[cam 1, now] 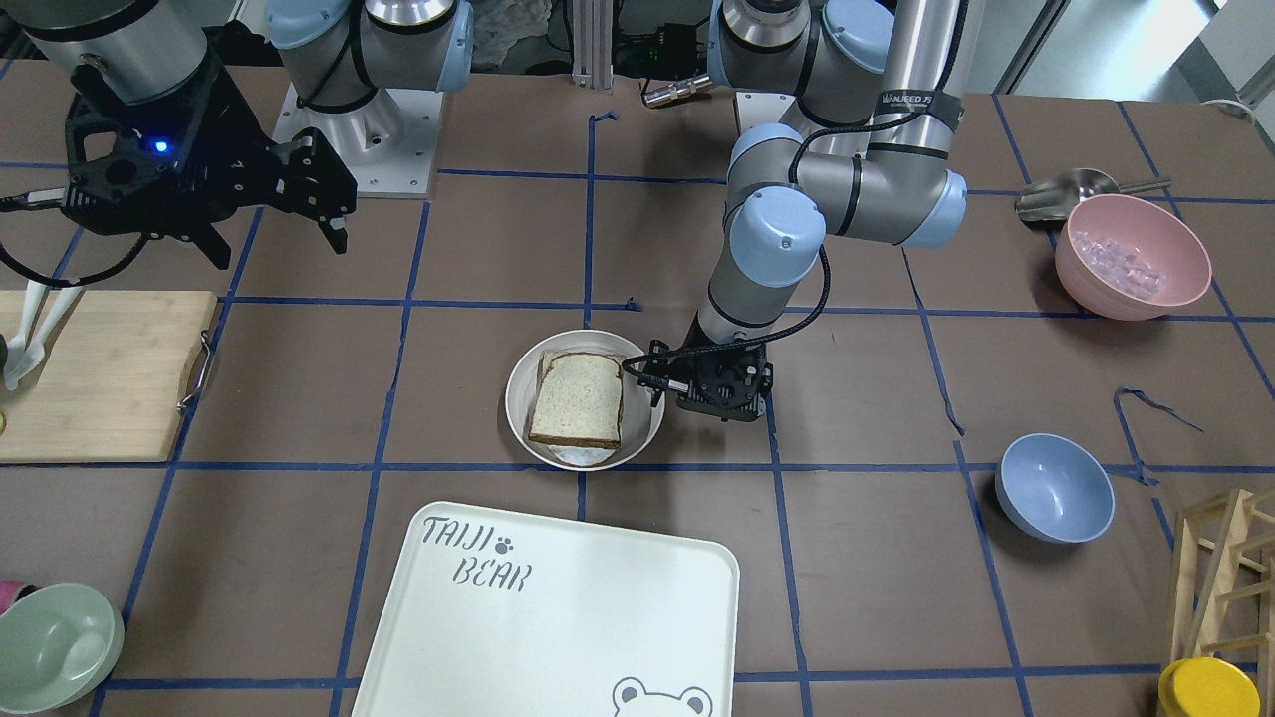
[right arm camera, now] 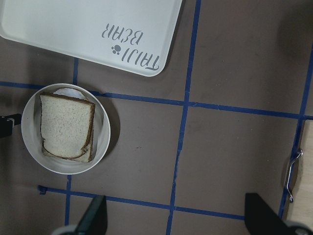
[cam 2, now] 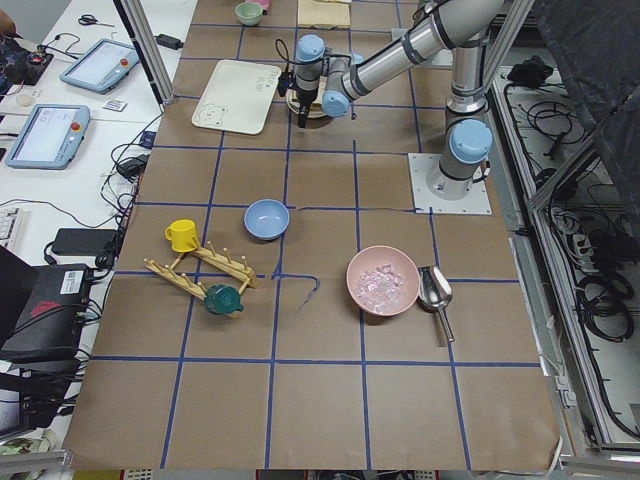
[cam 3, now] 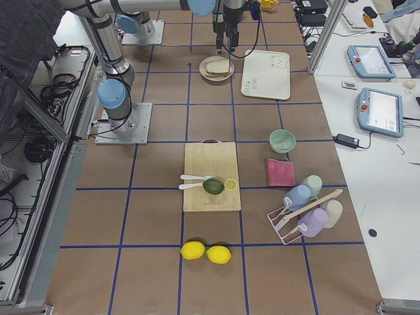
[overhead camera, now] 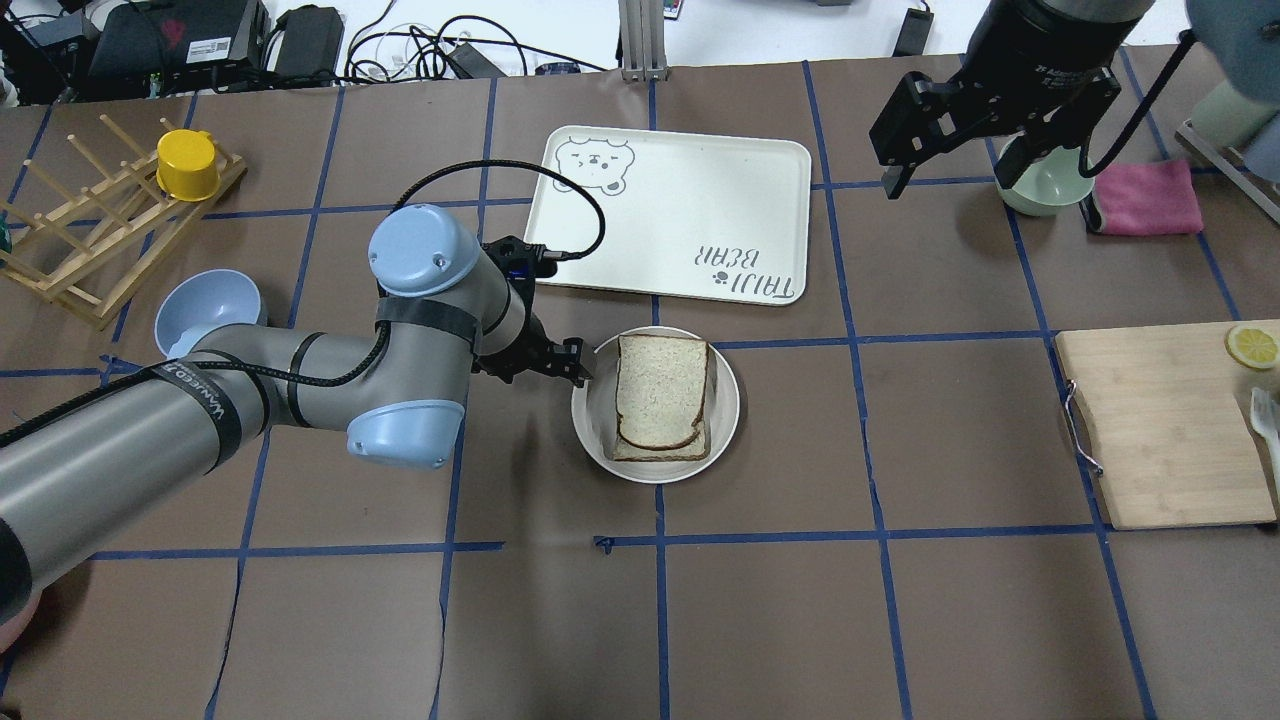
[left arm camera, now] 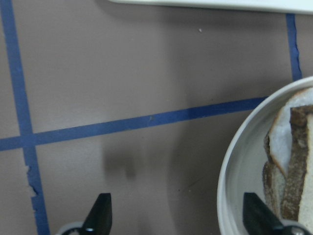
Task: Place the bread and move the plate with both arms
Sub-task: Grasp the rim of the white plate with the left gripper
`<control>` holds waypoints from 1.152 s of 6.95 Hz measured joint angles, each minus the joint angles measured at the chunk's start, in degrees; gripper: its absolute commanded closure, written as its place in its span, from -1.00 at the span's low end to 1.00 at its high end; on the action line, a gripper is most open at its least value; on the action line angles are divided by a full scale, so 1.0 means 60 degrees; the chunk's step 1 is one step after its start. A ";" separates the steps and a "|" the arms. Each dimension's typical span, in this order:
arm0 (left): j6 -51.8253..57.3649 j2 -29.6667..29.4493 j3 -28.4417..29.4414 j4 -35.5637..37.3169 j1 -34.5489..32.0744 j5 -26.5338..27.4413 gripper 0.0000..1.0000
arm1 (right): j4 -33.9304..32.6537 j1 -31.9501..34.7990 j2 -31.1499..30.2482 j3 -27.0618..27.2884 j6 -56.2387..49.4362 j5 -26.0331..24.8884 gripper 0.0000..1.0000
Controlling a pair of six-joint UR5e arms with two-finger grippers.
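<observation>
Bread [overhead camera: 660, 380], dark crust, lies flat as the top slice on the plate [overhead camera: 727, 405], stacked over a second slice [overhead camera: 660, 452] whose edge shows underneath. Plate sits mid-table, just beside the bear-printed tray [overhead camera: 680, 180] but apart from it. Left gripper [left arm camera: 175, 208] low at the plate's rim, fingers spread wide, one tip over the plate's inside, the other over the table outside; gripping nothing (whether either tip touches the rim, cannot tell). Right gripper [right arm camera: 178, 215] held high above the table, fingers wide apart, empty. Farther out: pink bowl [cam 1: 1133, 294] holding clear cubes [cam 1: 1121, 261]; blue bowl [cam 1: 1056, 488]; green bowl [cam 1: 55, 647]; cutting board [overhead camera: 1165, 430] carrying a lemon slice [overhead camera: 1252, 346].
</observation>
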 measured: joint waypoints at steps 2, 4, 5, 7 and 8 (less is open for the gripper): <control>-0.0006 -0.0144 0.0010 0.0007 -0.0184 -0.0013 -0.50 | -0.0041 0.0000 0.0002 0.0036 -0.0007 -0.0005 -1.00; -0.0016 -0.0338 0.0034 0.0004 -0.0356 -0.0032 -0.04 | -0.0087 0.0000 0.0004 0.0110 -0.0001 0.0051 -1.00; 0.0002 -0.0439 0.0042 -0.0002 -0.0380 -0.0070 0.73 | -0.0099 0.0000 0.0008 0.0152 -0.0003 0.0089 -1.00; 0.0075 -0.0539 0.0060 -0.0037 -0.0412 -0.0117 1.00 | -0.0112 0.0000 0.0014 0.0178 -0.0013 0.0134 -1.00; 0.0051 -0.0533 0.0125 -0.0073 -0.0431 -0.0130 1.00 | -0.0111 0.0000 0.0010 0.0182 -0.0014 0.0137 -1.00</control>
